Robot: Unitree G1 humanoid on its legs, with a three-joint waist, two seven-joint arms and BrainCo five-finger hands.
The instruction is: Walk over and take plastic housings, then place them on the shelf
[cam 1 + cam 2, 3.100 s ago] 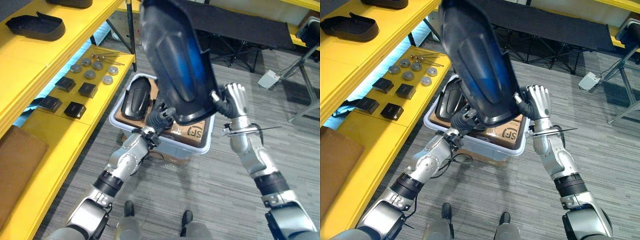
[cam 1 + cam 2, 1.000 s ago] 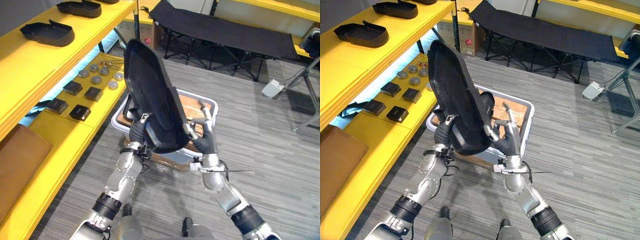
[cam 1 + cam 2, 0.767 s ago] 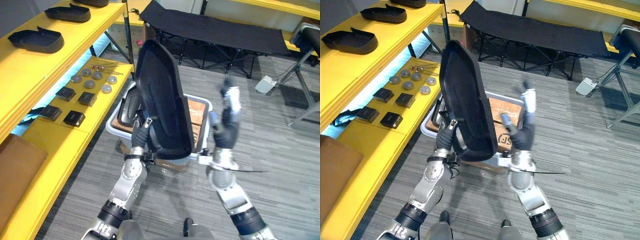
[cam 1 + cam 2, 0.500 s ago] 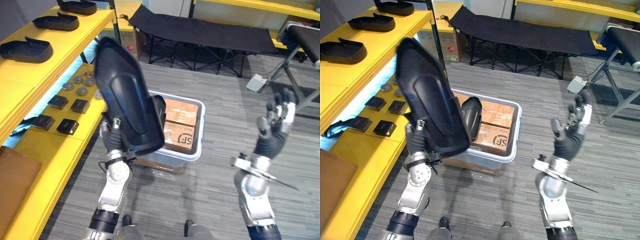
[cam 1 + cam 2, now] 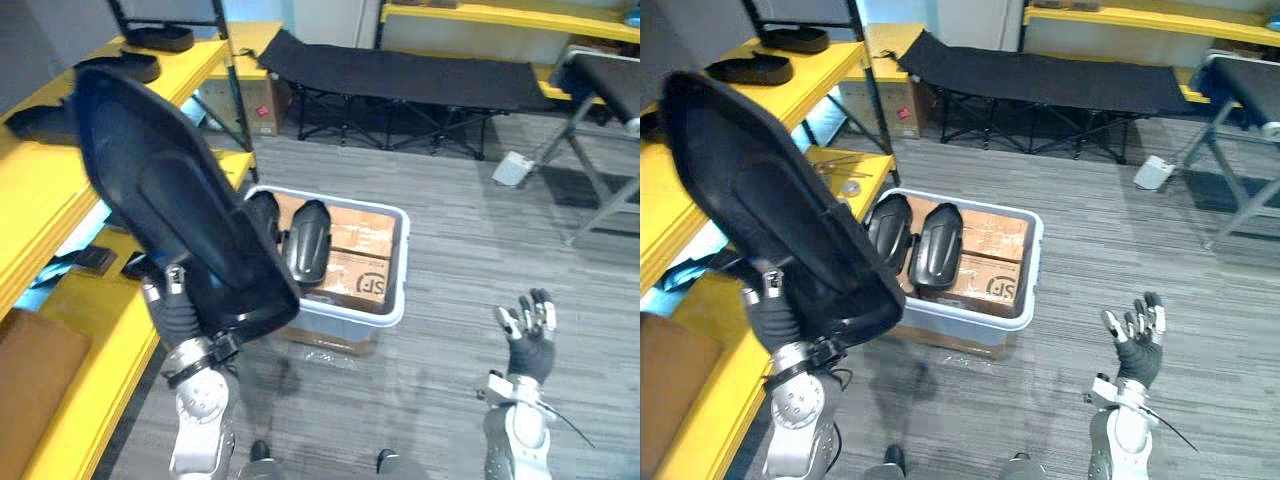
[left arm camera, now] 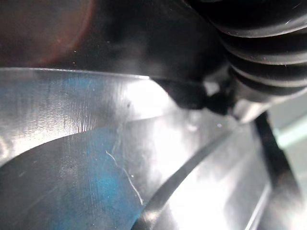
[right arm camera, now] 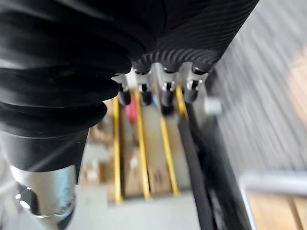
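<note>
Housing [image 5: 170, 200], big and black, is being gripped upright by left hand [image 5: 180, 308] beside yellow shelf [image 5: 25, 190], right hand [image 5: 528, 350] hovering low with fingers spread.

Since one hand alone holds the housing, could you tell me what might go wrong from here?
The left hand grips the big housing by its lower end alone, so it may tilt or slip; the right hand hangs open, apart. It also hides much of the shelf, so it could knock the housings there.
</note>
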